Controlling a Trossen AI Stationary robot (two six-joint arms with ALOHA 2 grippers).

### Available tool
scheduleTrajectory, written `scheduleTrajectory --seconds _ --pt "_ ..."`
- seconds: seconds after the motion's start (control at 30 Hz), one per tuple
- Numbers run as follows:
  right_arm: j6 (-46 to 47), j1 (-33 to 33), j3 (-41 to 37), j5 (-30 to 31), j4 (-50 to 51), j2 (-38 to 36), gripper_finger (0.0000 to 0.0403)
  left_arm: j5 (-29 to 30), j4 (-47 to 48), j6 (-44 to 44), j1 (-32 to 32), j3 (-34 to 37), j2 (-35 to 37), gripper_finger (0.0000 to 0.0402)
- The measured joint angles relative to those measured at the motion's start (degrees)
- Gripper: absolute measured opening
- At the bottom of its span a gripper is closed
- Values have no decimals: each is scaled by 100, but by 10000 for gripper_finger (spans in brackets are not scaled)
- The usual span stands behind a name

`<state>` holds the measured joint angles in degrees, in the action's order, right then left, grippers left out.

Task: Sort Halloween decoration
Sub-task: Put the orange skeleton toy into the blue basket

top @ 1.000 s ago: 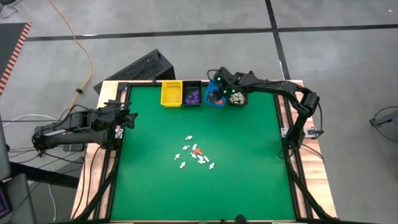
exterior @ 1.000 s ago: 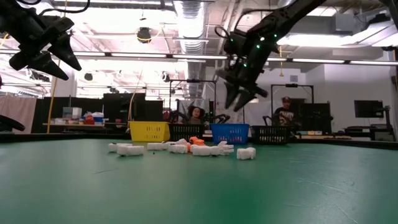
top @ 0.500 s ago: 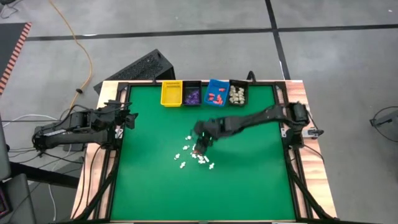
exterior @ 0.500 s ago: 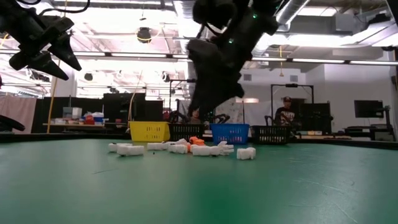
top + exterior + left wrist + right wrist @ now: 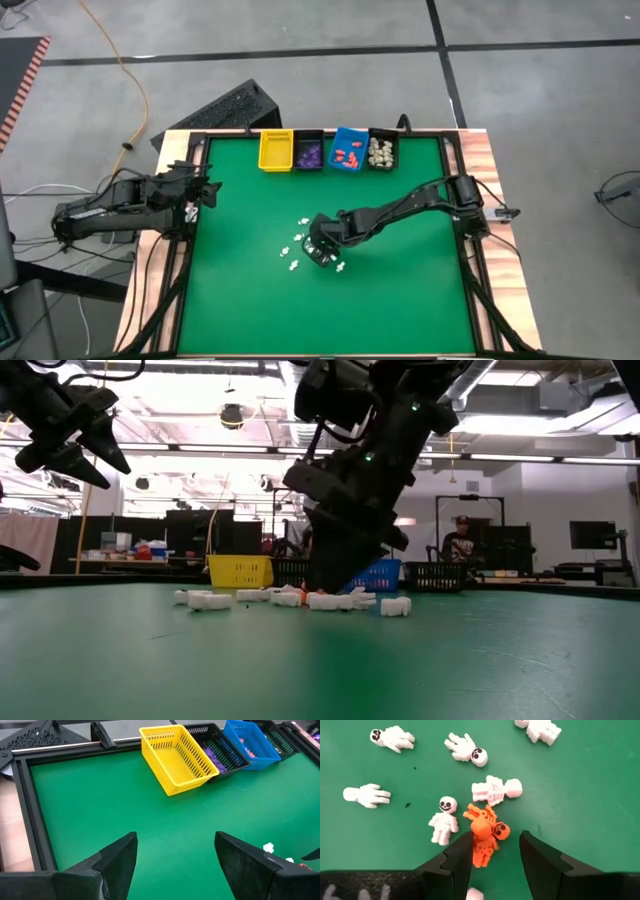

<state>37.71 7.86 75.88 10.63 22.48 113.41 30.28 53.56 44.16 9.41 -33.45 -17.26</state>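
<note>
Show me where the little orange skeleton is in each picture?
High view: hidden under the right hand, mid-table among the white skeletons.
Low view: a sliver of the small orange plastic skeleton at the hand's foot.
Left wrist view: an orange speck, near the edge.
Right wrist view: centre, between the open fingers.
Shared landmark: the white skeletons.

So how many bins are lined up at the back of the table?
4, side by side along the far edge: yellow bin, black bin with purple pieces, blue bin with orange pieces, black bin with cream pieces.
</note>
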Motion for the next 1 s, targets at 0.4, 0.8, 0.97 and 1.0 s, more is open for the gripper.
scheduleTrajectory --seconds 0.4,0.8,0.97,1.0 --pt "268 -20 -6 -85 336 39 119 9 2 0 2 0 0 256" --pt "241 -397 -20 -531 456 -548 58 42 0 0 1 0 0 256" --pt "-164 -937 -13 -421 575 -1165 58 63 -2 12 1 0 0 256" --pt "-219 -1072 -13 -350 595 -1284 58 66 -3 34 1 0 0 256"
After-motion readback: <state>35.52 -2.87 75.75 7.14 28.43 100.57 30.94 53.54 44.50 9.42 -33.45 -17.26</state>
